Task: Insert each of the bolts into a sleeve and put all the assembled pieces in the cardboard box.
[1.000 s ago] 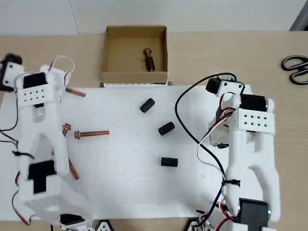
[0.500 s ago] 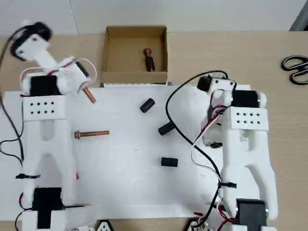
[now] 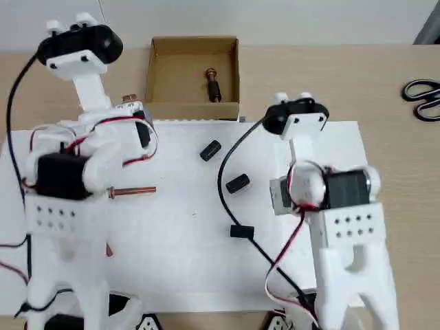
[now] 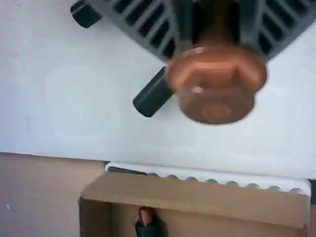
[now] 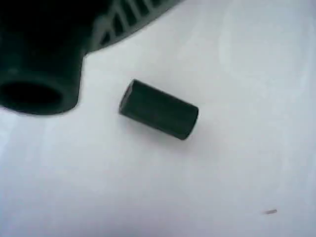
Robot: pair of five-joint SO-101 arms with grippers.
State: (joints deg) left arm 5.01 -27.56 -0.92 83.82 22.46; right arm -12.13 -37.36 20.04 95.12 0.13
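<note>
The left gripper [image 4: 217,22] holds a bolt [image 4: 216,81] just beside the cardboard box [image 3: 179,79]. Farther from the box, the right gripper [image 5: 74,34] seems to hold a sleeve [image 5: 37,86].

Four bare sleeves [image 3: 211,150] [image 3: 238,183] [image 3: 241,232] [image 5: 37,81], three bare bolts [image 3: 130,191] [image 4: 216,81] [image 3: 108,251], one sleeved bolt [image 3: 214,84], one cardboard box [image 3: 192,110], one pair of scissors [image 3: 423,96].

The cardboard box [image 3: 176,75] is open-topped, its floor bare left of the assembled piece [image 3: 214,84]. The left gripper [image 3: 132,113], clamped on a bolt [image 4: 216,81], hangs at the box's front-left corner. The mat [image 3: 179,161] before the box lies bare up to a sleeve [image 3: 210,150].
</note>
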